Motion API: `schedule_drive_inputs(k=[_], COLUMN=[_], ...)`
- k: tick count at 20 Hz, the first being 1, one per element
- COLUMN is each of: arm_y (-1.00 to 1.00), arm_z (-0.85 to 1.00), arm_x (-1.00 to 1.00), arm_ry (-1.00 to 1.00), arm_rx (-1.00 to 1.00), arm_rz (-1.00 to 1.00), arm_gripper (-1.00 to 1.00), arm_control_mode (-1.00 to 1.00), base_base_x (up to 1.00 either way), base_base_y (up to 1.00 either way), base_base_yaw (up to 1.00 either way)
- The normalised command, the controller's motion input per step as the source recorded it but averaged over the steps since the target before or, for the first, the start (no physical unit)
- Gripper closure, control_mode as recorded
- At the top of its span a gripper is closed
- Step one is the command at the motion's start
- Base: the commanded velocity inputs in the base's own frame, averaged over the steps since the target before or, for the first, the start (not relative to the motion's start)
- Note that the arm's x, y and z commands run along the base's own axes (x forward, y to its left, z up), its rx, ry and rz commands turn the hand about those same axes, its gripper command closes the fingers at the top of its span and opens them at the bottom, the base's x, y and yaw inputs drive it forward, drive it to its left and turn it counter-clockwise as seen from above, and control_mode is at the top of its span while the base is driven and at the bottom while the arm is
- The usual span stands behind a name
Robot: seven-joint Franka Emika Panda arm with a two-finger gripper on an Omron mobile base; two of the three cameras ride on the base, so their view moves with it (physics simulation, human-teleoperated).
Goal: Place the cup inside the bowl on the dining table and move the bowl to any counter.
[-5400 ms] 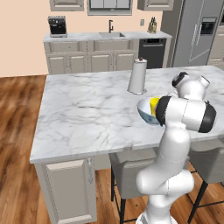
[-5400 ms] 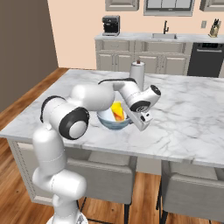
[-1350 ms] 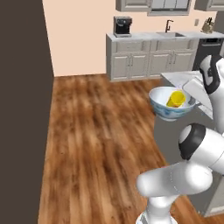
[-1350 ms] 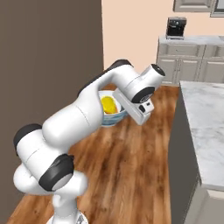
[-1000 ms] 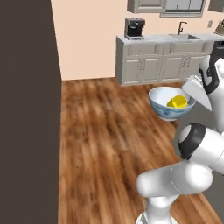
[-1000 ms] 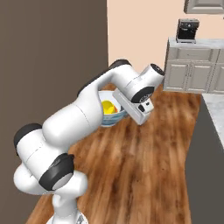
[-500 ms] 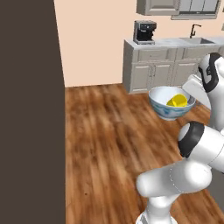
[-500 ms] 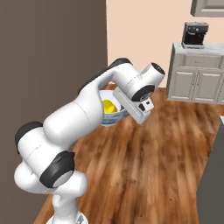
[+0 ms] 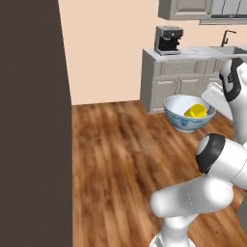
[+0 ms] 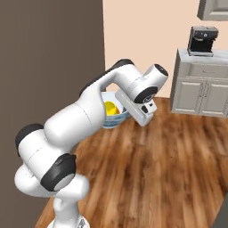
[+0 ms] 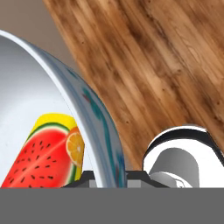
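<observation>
The cup (image 9: 196, 111) is already inside the bowl (image 9: 187, 114). The bowl is held up over the wood floor (image 9: 116, 149), its rim pinched in the nearly closed claw (image 11: 107, 177). It must yet be set on a surface (image 9: 193, 51).

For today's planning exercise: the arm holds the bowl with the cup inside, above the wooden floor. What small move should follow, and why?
Probably keep carrying toward the counter with the coffee machine, held level. The bowl, cup lying inside, hangs over bare floor, its rim pinched between the jaws of the gripper, so releasing now would drop it.
</observation>
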Motion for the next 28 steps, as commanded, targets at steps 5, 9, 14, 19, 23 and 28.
schedule_drive_inputs(k=[5,9,14,19,23,28], arm_y=[0.0,0.0,0.0,0.0,0.0,0.0], arm_z=[0.0,0.0,0.0,0.0,0.0,0.0], arm_x=[0.0,0.0,0.0,0.0,0.0,0.0], arm_ry=[0.0,0.0,0.0,0.0,0.0,0.0], arm_rx=[0.0,0.0,0.0,0.0,0.0,0.0], arm_rz=[0.0,0.0,0.0,0.0,0.0,0.0], arm_gripper=[1.0,1.0,1.0,1.0,1.0,1.0], arm_control_mode=[1.0,1.0,1.0,1.0,1.0,1.0], base_base_x=[1.0,1.0,1.0,1.0,1.0,1.0], base_base_y=[0.16,0.16,0.13,0.09,0.06,0.01], base_base_yaw=[0.0,0.0,0.0,0.0,0.0,0.0])
